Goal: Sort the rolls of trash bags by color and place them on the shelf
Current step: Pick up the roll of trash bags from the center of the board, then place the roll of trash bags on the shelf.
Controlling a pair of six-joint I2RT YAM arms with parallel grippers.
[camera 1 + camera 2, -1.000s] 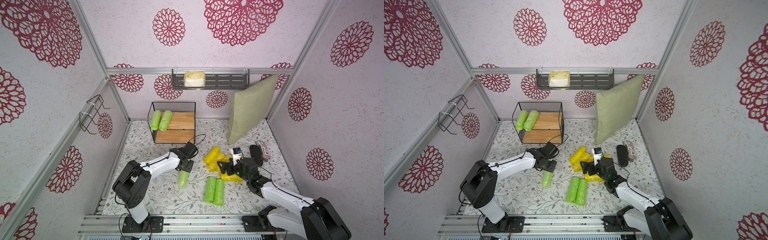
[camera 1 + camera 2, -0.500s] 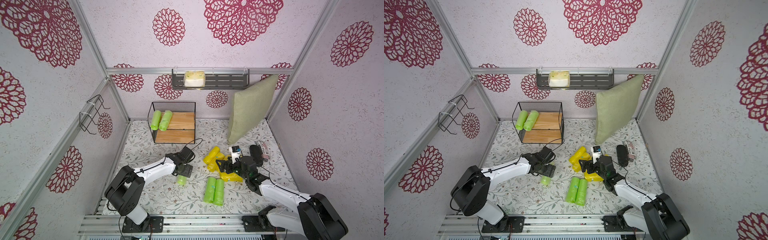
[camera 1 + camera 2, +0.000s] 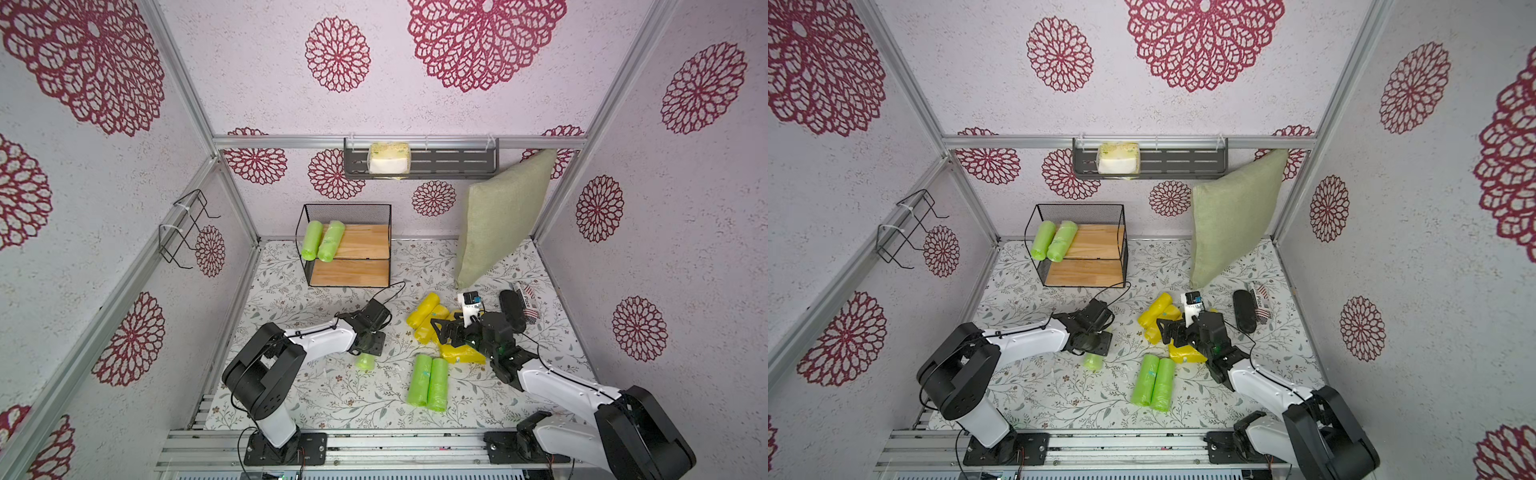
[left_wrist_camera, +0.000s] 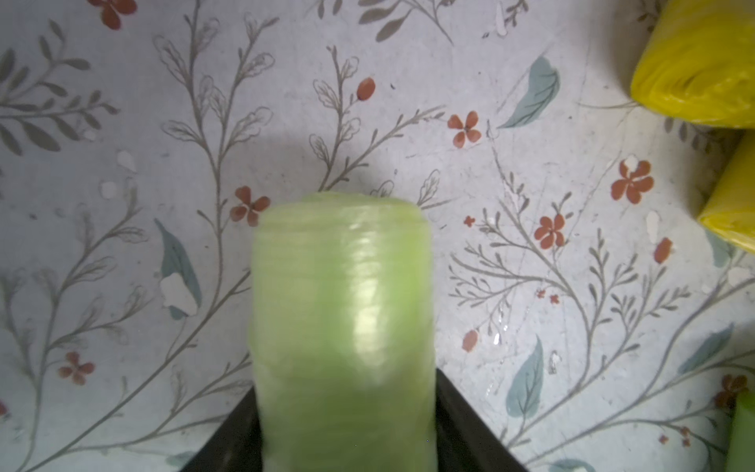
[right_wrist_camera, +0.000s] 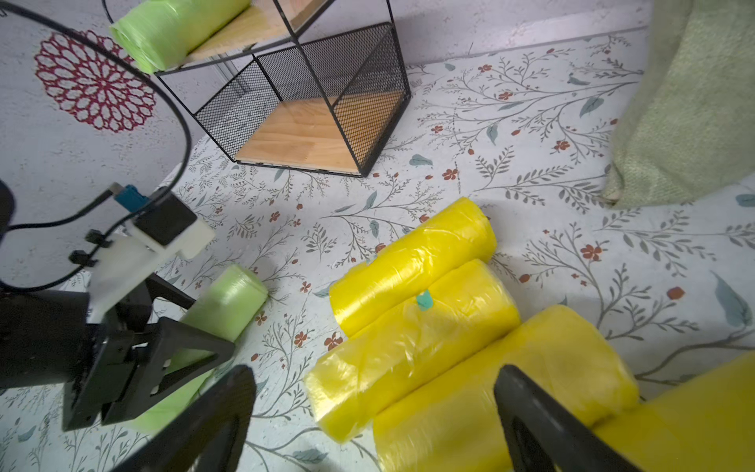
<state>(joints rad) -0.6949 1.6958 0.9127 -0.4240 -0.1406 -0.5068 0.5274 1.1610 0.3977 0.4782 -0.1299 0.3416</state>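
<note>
Left gripper (image 3: 367, 348) hides most of 1 green roll (image 3: 365, 362); right gripper (image 3: 445, 333) covers part of the yellow rolls (image 3: 424, 312).

Your rolls (image 5: 408, 265) are glossy, crinkled plastic; the shelf (image 3: 349, 272), matt black wire mesh with smooth wood; the pillow (image 3: 498, 216), coarse cloth.

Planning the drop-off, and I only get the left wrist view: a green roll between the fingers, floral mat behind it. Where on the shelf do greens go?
Observer: Two shelved green rolls lie side by side on the shelf, on its upper board, at the left end.
Operator: Lower board taken?
Observer: No, the lower board is bare.
Operator: Other greens loose?
Observer: Besides the clamped roll, a green pair lies side by side on the mat, to its right.
</note>
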